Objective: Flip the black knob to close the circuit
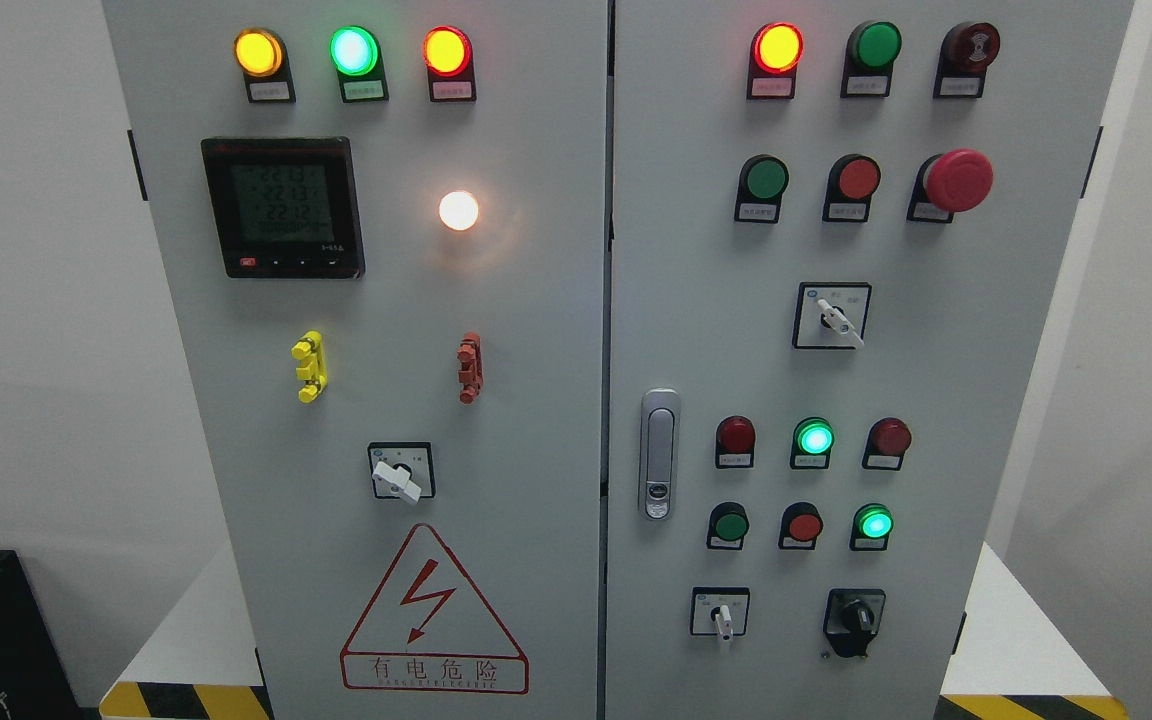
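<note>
**Black knob untouched, no hands in frame**

The black knob [854, 620] sits low on the cabinet's right door [996, 400], right of a white selector switch [722, 615], under a lit green lamp [874, 523]. Neither robot hand shows, grip unknowable.

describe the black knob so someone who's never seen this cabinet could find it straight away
Start at the right door of the grey cabinet and drop to its bottom row. Two rotary switches sit there; the black knob is the right one, below the lit green button. Unlike the white-handled selector beside it, its handle is all black.
</note>
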You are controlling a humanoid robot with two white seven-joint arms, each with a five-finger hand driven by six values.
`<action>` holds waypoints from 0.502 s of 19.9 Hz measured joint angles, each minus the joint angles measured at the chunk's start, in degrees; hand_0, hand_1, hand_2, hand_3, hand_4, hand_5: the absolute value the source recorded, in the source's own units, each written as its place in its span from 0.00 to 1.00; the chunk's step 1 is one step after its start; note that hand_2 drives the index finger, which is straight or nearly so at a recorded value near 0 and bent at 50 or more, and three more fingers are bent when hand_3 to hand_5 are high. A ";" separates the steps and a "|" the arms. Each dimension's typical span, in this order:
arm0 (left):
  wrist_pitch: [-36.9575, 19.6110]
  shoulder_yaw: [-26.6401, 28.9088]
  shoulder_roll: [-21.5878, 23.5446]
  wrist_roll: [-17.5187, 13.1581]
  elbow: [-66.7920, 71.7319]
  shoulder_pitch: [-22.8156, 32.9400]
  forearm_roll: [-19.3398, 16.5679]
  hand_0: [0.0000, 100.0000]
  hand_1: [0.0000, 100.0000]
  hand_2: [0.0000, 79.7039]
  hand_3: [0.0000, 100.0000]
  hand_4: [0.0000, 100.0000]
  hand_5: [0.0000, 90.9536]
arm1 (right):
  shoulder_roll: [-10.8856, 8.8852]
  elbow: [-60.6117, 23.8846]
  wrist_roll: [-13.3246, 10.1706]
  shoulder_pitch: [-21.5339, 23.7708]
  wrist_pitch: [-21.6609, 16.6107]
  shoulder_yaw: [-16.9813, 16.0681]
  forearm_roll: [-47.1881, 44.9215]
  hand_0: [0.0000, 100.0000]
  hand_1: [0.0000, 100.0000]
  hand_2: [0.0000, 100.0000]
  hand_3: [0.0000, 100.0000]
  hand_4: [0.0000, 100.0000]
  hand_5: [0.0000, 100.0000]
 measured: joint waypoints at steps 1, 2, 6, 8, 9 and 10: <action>0.00 0.00 0.00 0.00 0.00 0.00 0.00 0.00 0.00 0.00 0.00 0.00 0.00 | -0.08 -0.66 0.09 -0.02 -0.71 0.01 0.01 0.00 0.13 0.00 0.00 0.00 0.00; 0.00 0.00 0.00 0.00 0.00 0.00 0.00 0.00 0.00 0.00 0.00 0.00 0.00 | -0.12 -1.31 0.14 -0.05 -1.90 0.00 0.02 0.00 0.13 0.00 0.00 0.00 0.00; 0.00 0.00 0.00 0.00 0.00 0.00 0.00 0.00 0.00 0.00 0.00 0.00 0.00 | -0.28 -4.13 0.32 -0.21 -7.60 0.09 0.43 0.00 0.14 0.03 0.12 0.06 0.00; 0.00 0.00 0.00 0.00 0.00 0.00 0.00 0.00 0.00 0.00 0.00 0.00 0.00 | -0.35 -5.34 -1.57 -0.59 -10.48 0.18 0.81 0.00 0.14 0.14 0.27 0.21 0.00; 0.00 0.00 0.00 0.00 0.00 0.00 0.00 0.00 0.00 0.00 0.00 0.00 0.00 | -0.52 -5.91 -2.53 -0.94 -11.88 0.22 1.07 0.00 0.14 0.21 0.35 0.26 0.07; 0.00 0.00 0.00 0.00 0.00 0.00 0.00 0.00 0.00 0.00 0.00 0.00 0.00 | -0.71 -6.34 -3.66 -1.27 -13.46 0.25 1.38 0.00 0.14 0.26 0.43 0.31 0.12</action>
